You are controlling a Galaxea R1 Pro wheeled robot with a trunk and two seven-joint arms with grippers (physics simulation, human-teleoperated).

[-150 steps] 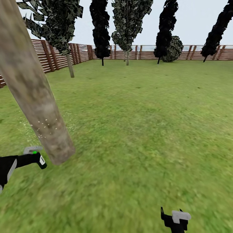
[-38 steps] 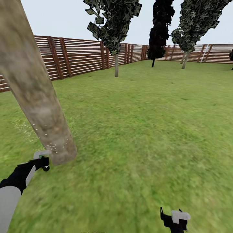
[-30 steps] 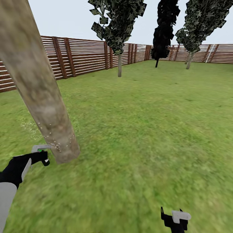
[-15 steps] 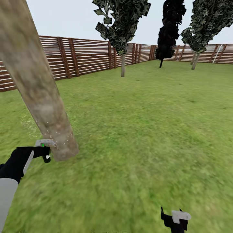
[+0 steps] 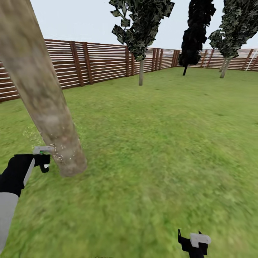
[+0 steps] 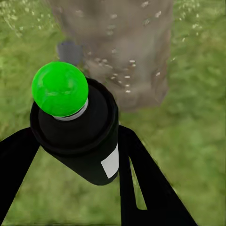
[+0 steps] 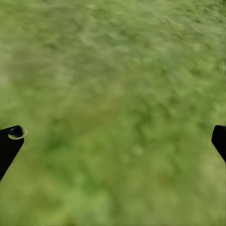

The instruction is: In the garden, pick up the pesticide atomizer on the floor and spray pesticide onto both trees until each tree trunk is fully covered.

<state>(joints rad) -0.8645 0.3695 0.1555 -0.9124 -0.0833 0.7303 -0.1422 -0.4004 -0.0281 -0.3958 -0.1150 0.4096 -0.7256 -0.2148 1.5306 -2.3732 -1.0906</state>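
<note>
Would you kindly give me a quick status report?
Left gripper shut on the sprayer, green tip, aimed at the near trunk. Whitish specks low on it. Right gripper open over grass.

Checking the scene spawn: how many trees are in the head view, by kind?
Thick pale trunk, close by: 1
Leafy trees with slim pale trunks: 2
Dark cypress-like tree: 1
Total: 4

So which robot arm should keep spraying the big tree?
Left. Its gripper holds the atomizer right beside the speckled trunk. The right gripper hangs open over grass, far away.
</note>
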